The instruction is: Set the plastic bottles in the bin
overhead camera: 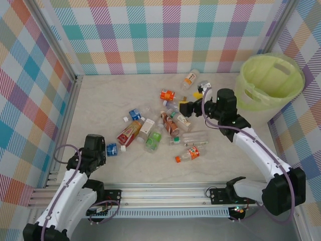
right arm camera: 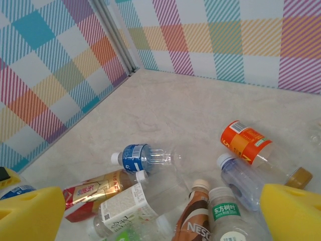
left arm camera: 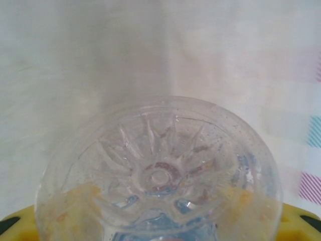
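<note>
Your left claw (overhead camera: 107, 149) is grasping a blue-labelled bottle (overhead camera: 114, 149), base inward between its fingers (left arm camera: 301, 226), lying on the worktop (overhead camera: 100, 100) far left of the bin (overhead camera: 256, 99); that arm is stretching low and forward; your right claw (overhead camera: 193, 102) is hanging released over the other bottles (overhead camera: 168, 125), just left of the bin.

White arm links (overhead camera: 65, 198), black joints (overhead camera: 225, 103) — purple cables (overhead camera: 56, 153); yellow end effector pads (right arm camera: 30, 213) (blocky).
</note>
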`<control>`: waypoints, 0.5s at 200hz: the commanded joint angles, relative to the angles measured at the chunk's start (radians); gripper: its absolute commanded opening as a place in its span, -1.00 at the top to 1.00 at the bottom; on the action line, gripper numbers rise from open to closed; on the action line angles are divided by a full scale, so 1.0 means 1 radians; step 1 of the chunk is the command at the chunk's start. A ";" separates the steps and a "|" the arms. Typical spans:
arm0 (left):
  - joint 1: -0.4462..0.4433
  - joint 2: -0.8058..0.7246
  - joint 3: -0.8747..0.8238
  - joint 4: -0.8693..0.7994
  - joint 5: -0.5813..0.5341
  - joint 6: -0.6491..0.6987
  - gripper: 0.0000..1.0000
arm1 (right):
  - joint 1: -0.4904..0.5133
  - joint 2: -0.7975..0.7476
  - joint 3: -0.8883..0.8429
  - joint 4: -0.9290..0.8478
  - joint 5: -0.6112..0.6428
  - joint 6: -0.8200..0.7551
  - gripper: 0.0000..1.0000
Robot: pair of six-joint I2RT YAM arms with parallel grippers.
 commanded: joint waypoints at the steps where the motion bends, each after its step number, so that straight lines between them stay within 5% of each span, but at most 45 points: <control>1: 0.014 -0.011 0.110 0.047 -0.014 0.336 0.28 | 0.006 0.056 0.075 0.007 -0.117 0.122 -0.99; 30: 0.014 0.039 0.191 0.192 0.092 0.509 0.28 | 0.039 0.134 0.101 0.030 -0.230 0.173 -0.99; 75: -0.004 0.318 0.358 0.391 0.486 0.642 0.36 | 0.150 0.230 0.146 0.072 -0.298 0.181 -0.99; 100: -0.055 0.439 0.454 0.455 0.594 0.710 0.36 | 0.213 0.246 0.150 0.086 -0.311 0.136 -1.00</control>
